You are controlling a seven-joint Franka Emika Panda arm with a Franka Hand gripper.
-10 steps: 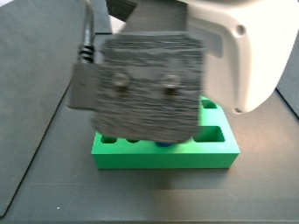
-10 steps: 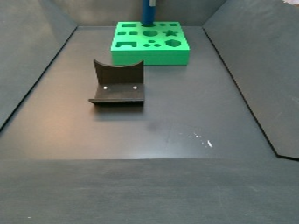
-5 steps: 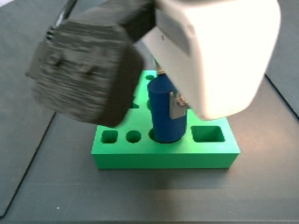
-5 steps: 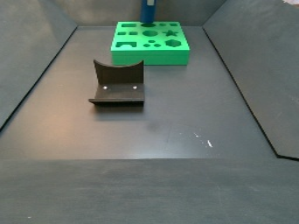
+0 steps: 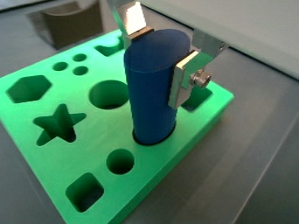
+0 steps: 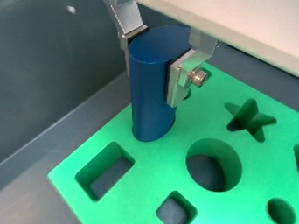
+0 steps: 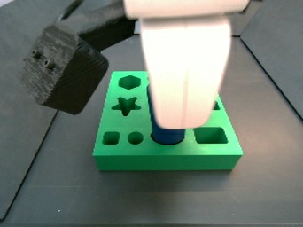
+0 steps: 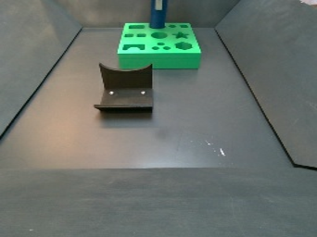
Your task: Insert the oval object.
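The oval object (image 5: 155, 92) is a tall dark-blue peg standing upright, its lower end in a hole of the green block (image 5: 47, 166). It also shows in the other wrist view (image 6: 152, 92). My gripper (image 5: 162, 48) is shut on its upper part, with the silver fingers (image 5: 187, 74) pressed against two opposite sides. In a side view only the peg's foot (image 7: 166, 136) shows below the white arm, on the block (image 7: 166, 158). In a side view the peg (image 8: 158, 11) rises from the block (image 8: 161, 46) at the far end, with the gripper out of frame.
The dark fixture (image 8: 124, 88) stands on the floor in front of the block and also shows in a wrist view (image 5: 65, 19). The block has star (image 5: 55, 124), hexagon (image 5: 26, 87), round and square holes. A dark blurred wrist part (image 7: 66, 66) hangs left of the arm.
In a side view the arm's white body and dark wrist part have swung across the frame and now hide most of the peg. The peg stays upright at the same hole.
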